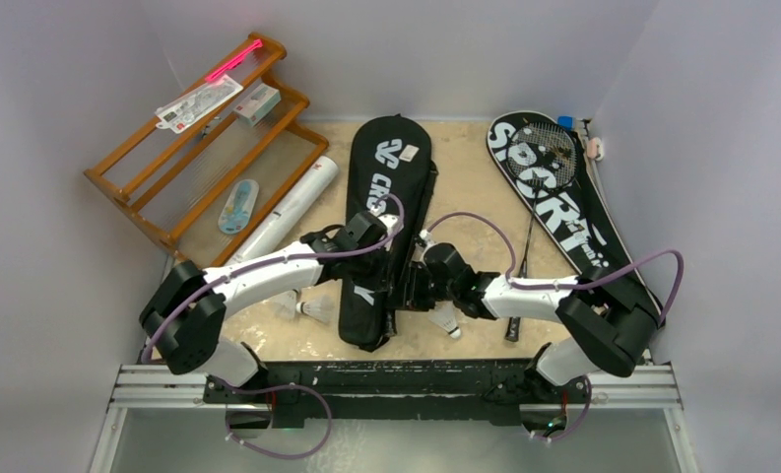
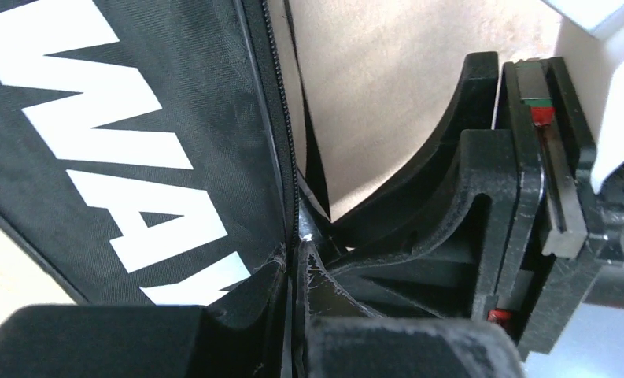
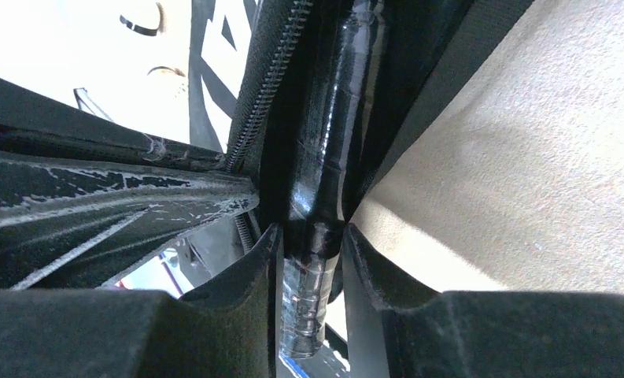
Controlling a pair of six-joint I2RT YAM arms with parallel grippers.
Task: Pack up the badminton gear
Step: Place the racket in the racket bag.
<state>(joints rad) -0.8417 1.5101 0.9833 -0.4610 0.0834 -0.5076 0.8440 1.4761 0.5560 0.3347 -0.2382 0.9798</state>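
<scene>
Plain pale walls (image 1: 61, 148) enclose a sandy beige desk (image 1: 475, 168) on three sides. An orange wooden rack (image 1: 120, 153) sits in the far left corner. A metal rail (image 1: 662, 389) runs along the near edge. The light is soft and even.

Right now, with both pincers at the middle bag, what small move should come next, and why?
Probably ease the right pincer forward, sliding the handle deeper into the bag. Its fingers clasp the handle beside the open zip, while the left pincer pinches the bag's edge, likely keeping the mouth open.
</scene>
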